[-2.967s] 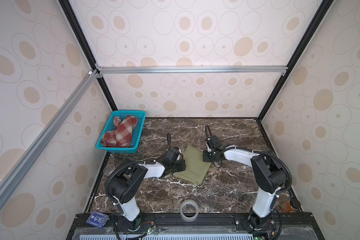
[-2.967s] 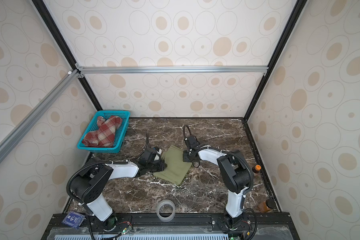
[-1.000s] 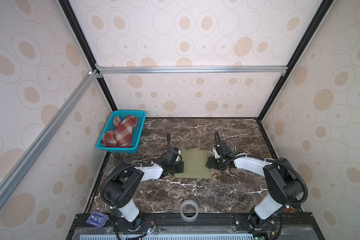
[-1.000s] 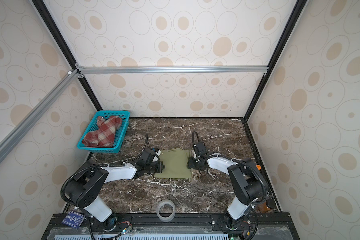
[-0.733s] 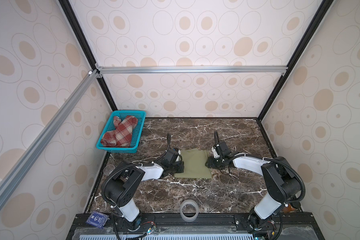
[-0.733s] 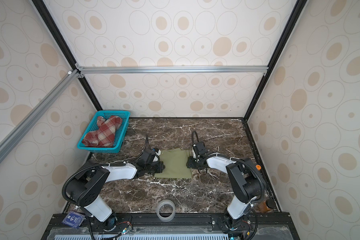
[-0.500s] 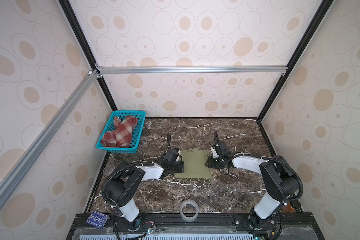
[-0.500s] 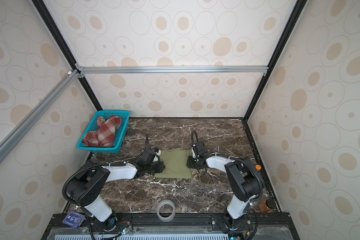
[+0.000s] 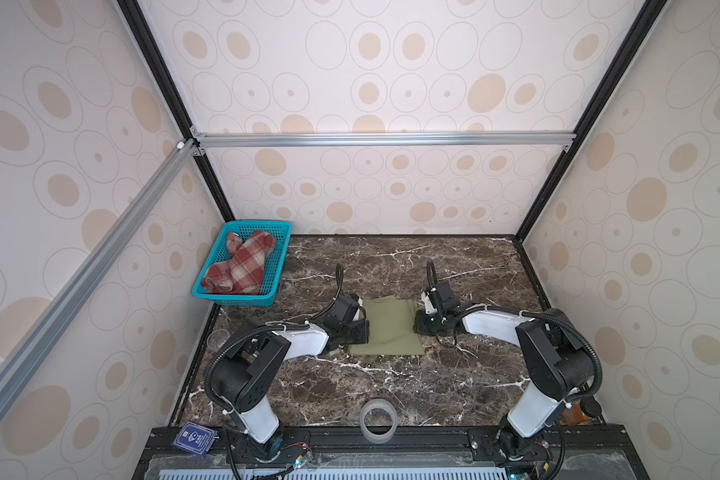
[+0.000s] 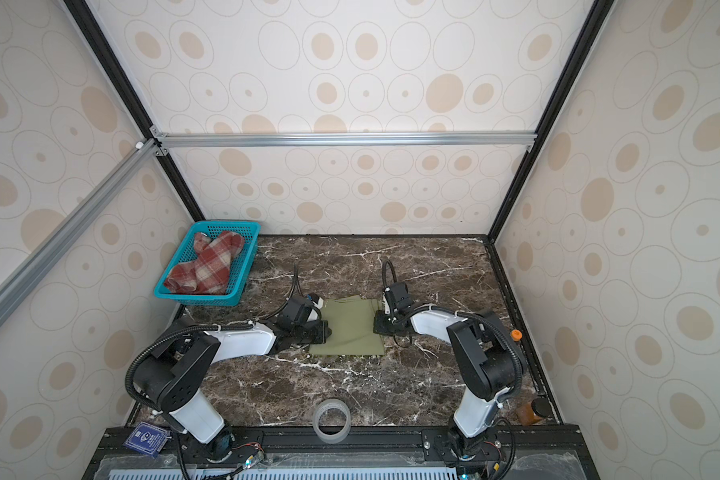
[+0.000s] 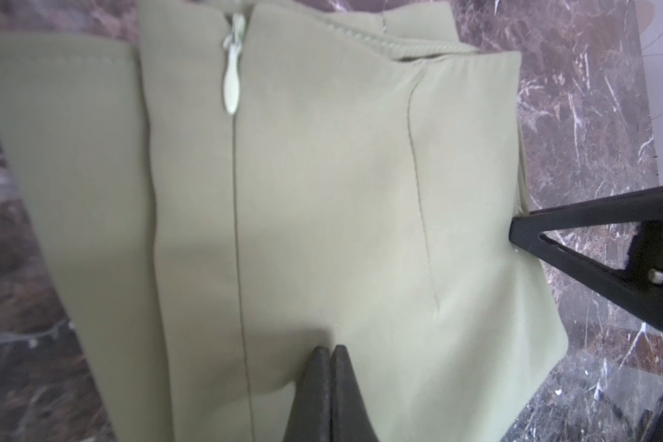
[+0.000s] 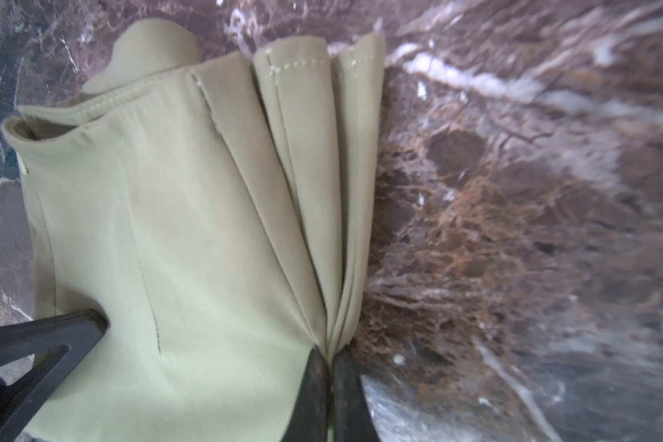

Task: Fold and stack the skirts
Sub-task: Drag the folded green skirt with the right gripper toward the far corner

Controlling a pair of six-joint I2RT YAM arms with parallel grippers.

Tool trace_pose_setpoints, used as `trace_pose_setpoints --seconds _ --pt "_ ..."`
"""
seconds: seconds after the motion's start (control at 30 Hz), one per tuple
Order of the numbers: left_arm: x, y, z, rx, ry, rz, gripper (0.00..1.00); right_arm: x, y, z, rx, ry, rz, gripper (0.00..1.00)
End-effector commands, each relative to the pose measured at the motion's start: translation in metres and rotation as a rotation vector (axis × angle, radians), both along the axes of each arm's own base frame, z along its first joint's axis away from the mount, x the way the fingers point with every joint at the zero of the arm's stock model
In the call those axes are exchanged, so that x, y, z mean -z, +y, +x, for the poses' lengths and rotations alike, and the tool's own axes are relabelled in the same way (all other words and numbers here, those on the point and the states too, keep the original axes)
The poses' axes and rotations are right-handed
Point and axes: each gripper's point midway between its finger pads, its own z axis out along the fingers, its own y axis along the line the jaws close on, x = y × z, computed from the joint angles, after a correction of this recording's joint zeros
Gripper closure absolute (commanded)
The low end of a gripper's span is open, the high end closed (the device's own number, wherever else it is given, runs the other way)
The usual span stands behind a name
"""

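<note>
Both clamped on olive skirt (image 9: 388,329) — left gripper (image 11: 330,350), right gripper (image 12: 330,354) — marble table (image 9: 395,388), dotted walls (image 9: 371,83).

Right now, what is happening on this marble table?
The thin olive-green skirt lies partly folded on the brown marble table. The right gripper is shut on gathered folds at one side edge. The left gripper is shut too, with its tips on the opposite side; whether it pinches cloth is unclear. The red-and-cream plaid woolly skirt lies crumpled in the teal plastic mesh basket, untouched.
</note>
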Motion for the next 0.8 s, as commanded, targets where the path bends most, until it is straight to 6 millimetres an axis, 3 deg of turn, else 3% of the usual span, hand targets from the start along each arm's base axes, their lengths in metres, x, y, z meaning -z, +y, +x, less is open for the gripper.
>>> trace_pose_setpoints --seconds 0.0,0.13,0.33,0.77 --pt "-0.025 0.004 0.014 -0.008 -0.052 0.018 1.0 0.0 -0.023 0.011 0.062 0.014 -0.063 1.0" --pt "-0.035 0.011 0.021 -0.028 -0.07 0.005 1.0 -0.011 -0.055 0.026 0.124 -0.002 -0.086 1.0" --pt "-0.034 0.021 0.028 -0.051 -0.062 0.005 1.0 -0.022 -0.103 0.052 0.148 0.011 -0.131 1.0" --pt "-0.019 0.028 0.046 -0.073 0.002 0.047 1.0 -0.018 -0.201 0.114 0.297 0.024 -0.206 1.0"
